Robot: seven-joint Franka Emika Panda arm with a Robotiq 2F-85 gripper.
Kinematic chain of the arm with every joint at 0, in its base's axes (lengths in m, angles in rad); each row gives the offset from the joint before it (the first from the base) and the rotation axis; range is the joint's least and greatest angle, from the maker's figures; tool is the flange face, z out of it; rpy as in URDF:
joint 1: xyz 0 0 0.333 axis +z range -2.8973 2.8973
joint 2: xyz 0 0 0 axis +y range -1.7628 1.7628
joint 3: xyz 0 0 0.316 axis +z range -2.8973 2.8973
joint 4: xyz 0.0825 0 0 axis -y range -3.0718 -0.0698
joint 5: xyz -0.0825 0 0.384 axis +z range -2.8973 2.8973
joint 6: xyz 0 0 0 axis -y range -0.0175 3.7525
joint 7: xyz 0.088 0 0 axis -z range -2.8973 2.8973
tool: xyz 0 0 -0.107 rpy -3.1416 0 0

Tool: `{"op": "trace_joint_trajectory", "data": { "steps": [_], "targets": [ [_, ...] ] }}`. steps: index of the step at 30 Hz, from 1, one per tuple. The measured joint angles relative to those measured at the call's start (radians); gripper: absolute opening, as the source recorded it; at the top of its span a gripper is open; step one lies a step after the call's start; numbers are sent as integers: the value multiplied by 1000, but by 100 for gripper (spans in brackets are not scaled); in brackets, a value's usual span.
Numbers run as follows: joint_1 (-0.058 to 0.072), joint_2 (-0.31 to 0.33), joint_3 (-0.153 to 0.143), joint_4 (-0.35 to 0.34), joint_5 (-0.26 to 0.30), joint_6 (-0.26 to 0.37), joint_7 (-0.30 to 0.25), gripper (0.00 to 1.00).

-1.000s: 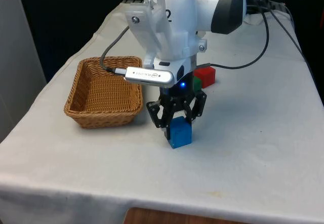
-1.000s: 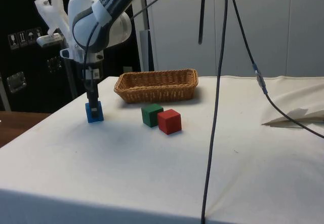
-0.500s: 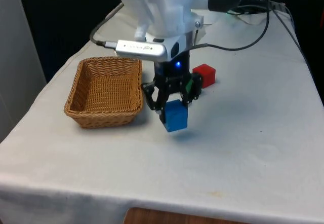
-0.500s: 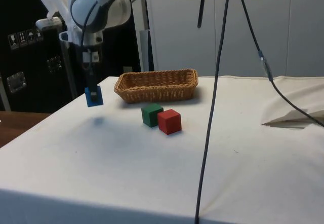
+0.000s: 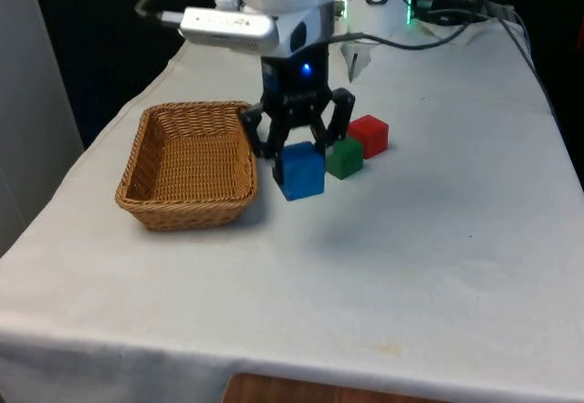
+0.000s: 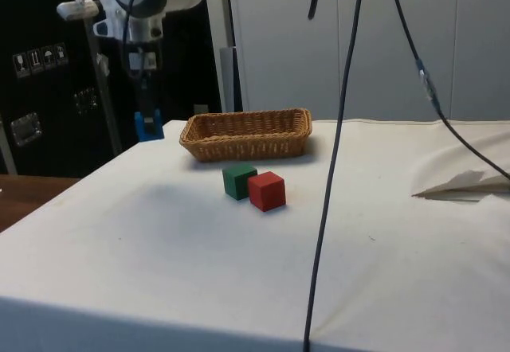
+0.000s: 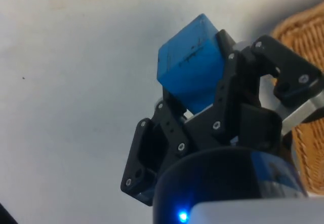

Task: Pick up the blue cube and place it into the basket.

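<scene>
- Holding the blue cube (image 5: 302,170) pinched between my two fingers (image 7: 172,127), my gripper (image 5: 297,143) hangs above the table (image 5: 438,266) with the cube clear of the cloth, just to the right of the basket (image 5: 146,189) in the front view.
- From the side view the cube (image 6: 148,125) hangs beside the basket's (image 6: 247,146) near-left end, about level with its rim and not yet over it.
- The cube looks to me like a small, stiff block with flat, smooth faces; I judge it light, and it should neither squash nor break.
- My hold is on two opposite faces near its upper part, and in the wrist view the cube (image 7: 190,62) sits tilted in the grip, one corner pointing down.
- That tilt could let it twist if I swing fast, so I would carry it gently.
- Wicker and shallow, the basket has an open top; what I can see of its inside is bare.
- A green cube (image 5: 345,158) and a red cube (image 5: 369,135) sit touching on the cloth, to the right of my gripper.
</scene>
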Motion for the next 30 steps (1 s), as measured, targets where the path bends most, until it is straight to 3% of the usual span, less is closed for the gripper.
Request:
{"op": "trace_joint_trajectory", "data": {
  "steps": [9,30],
  "targets": [
    [-8,-59,-32,-33,2,-32,-31,0],
    [-22,-205,-94,-208,4,-31,-105,0]
  ]
}}
